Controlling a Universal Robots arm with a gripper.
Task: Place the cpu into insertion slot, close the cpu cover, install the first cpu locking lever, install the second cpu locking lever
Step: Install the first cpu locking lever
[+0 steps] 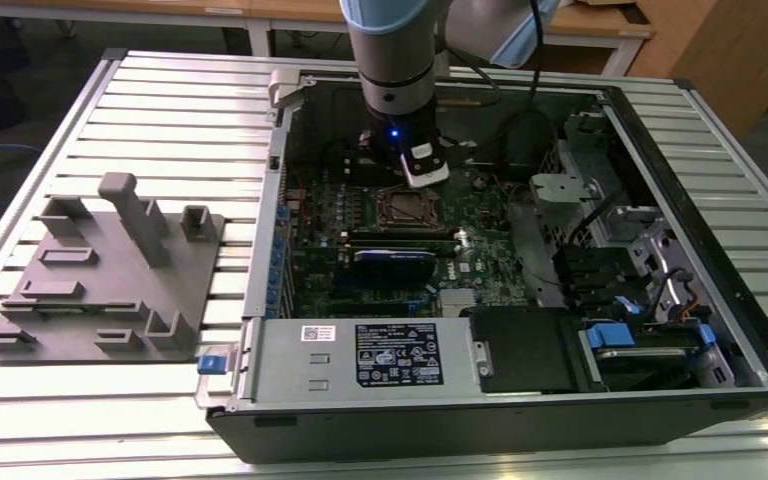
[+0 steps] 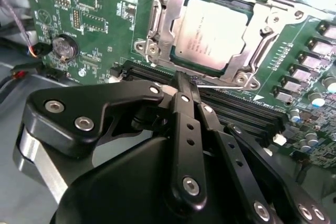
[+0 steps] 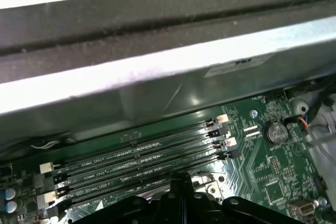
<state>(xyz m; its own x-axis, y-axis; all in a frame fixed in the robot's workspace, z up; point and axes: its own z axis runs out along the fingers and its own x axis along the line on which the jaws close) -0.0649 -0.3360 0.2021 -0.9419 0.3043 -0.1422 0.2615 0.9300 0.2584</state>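
- The hand (image 2: 185,80) is reaching down into the open computer case (image 1: 738,300), which is lying on the slatted bench (image 1: 157,110).
- In the second wrist view its black fingers (image 2: 182,124) are pressing together with no gap showing between them. The tips are sitting at the near edge of the socket, just beside a thin silvery lever (image 2: 223,84).
- I cannot tell whether the lever's end is caught between the tips or only lying next to them.
- The cpu (image 2: 210,30) is lying flat in the insertion slot (image 2: 231,1) on the green motherboard (image 2: 105,3), its grey metal top facing up.
- The cpu cover (image 2: 170,22) is lying down around the chip, framing it on all sides.
- The long black memory slots (image 3: 136,161) are running just beside the socket, between it and the fingers' base.
- A round coin battery (image 2: 64,47) is sitting on the board, well apart from the socket.
- A grey moulded fixture (image 1: 104,270) is resting on the bench at the exterior view's left, apart from the case.
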